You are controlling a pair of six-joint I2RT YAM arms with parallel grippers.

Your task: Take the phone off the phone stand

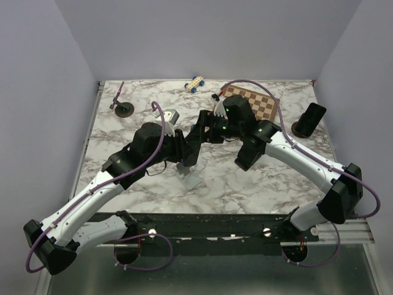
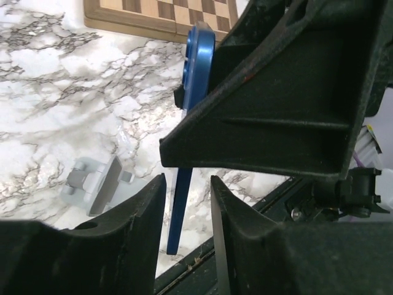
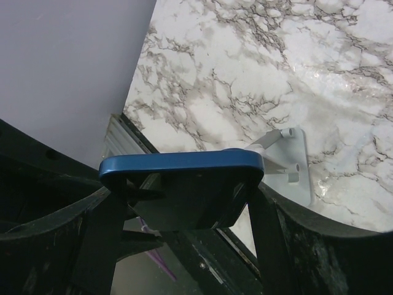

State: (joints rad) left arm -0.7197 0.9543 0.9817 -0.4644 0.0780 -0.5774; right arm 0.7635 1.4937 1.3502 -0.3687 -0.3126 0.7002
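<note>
The left arm point(image 1: 92, 196) and the right arm point(image 1: 301, 157) reach in from the near edge of the marble desk point(image 1: 245, 184) and meet over its middle, wrists crowded around a dark, tilted phone point(image 1: 189, 147); just nearer the bases lies the pale phone stand point(image 1: 189, 177), and the phone is held in the air, clear of it; at the far edge sit a toy car point(image 1: 195, 83) and a chessboard point(image 1: 258, 103); at the right a dark slab point(image 1: 312, 118) leans on a round base; far left, a brown disc point(image 1: 124, 109) bears a thin stick; purple cables point(image 1: 163, 126) loop along both arms.
</note>
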